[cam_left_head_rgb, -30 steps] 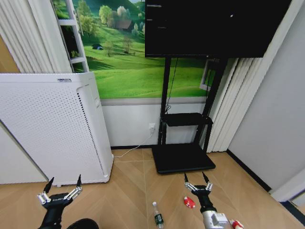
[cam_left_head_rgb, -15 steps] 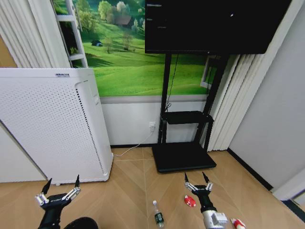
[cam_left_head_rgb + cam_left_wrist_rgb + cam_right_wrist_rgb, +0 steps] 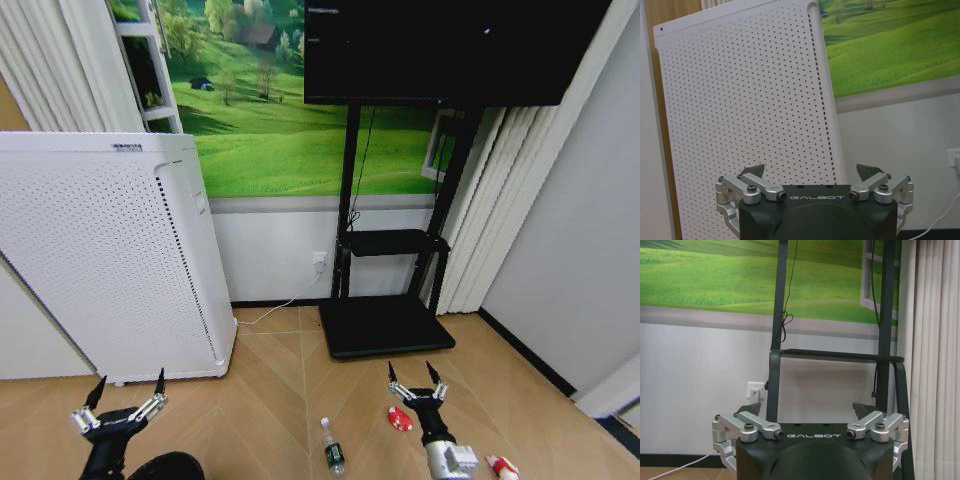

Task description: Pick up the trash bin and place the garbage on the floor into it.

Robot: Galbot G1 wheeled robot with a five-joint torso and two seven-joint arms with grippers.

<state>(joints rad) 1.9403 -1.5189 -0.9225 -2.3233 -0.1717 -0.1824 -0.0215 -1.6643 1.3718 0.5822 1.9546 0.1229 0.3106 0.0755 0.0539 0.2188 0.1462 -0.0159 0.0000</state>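
While both pincers hang spread over chevron floor (image 3: pixel 270 400), bottle (image 3: pixel 332 456) lies between; white appliance (image 3: pixel 100 250) left.

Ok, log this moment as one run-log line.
left gripper: open, empty, low by white appliance | right gripper: open, empty, above red-and-white packet | bottle: on floor

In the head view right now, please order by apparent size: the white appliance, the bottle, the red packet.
1. White appliance, by far the largest.
2. Bottle.
3. Red packet, clearly smaller than the bottle.
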